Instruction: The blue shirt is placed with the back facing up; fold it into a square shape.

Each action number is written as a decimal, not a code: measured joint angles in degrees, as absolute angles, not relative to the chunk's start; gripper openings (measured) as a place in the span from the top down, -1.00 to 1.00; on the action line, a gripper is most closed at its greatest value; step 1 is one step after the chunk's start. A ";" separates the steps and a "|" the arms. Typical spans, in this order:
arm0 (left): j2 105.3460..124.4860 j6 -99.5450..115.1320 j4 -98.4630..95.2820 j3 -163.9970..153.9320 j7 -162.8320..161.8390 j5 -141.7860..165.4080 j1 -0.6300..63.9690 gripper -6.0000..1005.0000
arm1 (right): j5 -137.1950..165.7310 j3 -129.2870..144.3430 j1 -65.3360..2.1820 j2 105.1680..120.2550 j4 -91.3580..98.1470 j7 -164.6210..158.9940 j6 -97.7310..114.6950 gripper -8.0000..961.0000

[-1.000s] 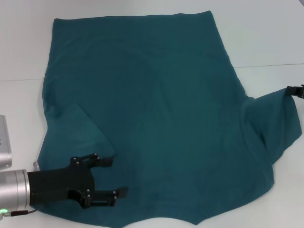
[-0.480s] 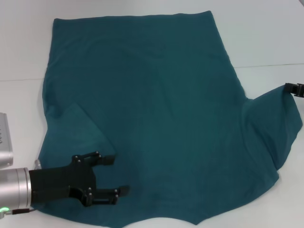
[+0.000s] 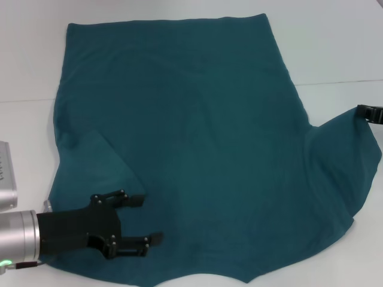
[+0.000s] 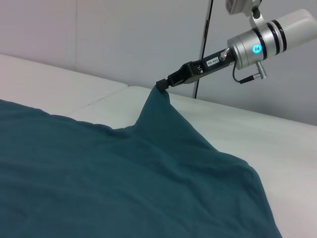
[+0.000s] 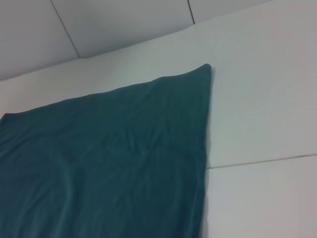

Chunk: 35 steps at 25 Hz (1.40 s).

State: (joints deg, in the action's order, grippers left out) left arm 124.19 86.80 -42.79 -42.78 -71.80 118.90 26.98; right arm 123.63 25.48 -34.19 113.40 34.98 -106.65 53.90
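Observation:
The blue shirt [image 3: 197, 149] lies spread on the white table, plain side up, its left sleeve folded in over the body. My left gripper [image 3: 146, 219] hovers low over the shirt's near left part, open, with nothing between its fingers. At the table's right edge my right gripper [image 3: 362, 109] is shut on the tip of the right sleeve and holds it raised, so the cloth forms a tent. The left wrist view shows that same right gripper [image 4: 162, 84] pinching the sleeve peak of the blue shirt [image 4: 124, 183]. The right wrist view shows the shirt's far hem and much of its body.
The white table [image 3: 335, 48] has a seam line running across it behind the sleeve. A silver box [image 3: 5, 176] sits at the left edge beside my left arm. A cable hangs in front of the wall [image 4: 99, 39] behind the right arm.
My right gripper has shifted slightly inward with the sleeve, and the shirt's near right hem has slid a little outward. The left gripper has hardly moved.

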 joint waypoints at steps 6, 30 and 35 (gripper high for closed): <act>124.14 86.54 -41.97 -42.89 -71.80 118.90 27.44 -0.80 | 123.58 25.70 -34.22 113.65 34.80 -106.32 53.35 0.98; 124.10 86.58 -41.47 -42.89 -71.80 118.92 28.25 -0.80 | 123.57 25.84 -33.77 113.42 35.08 -102.91 55.27 0.99; 124.10 86.57 -41.47 -42.89 -71.80 118.92 28.35 -0.80 | 123.48 25.34 -33.91 113.41 35.59 -102.97 55.00 0.98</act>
State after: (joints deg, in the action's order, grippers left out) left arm 124.10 86.57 -41.47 -42.89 -71.80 118.92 28.35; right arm 123.48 25.34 -33.91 113.41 35.59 -102.97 55.00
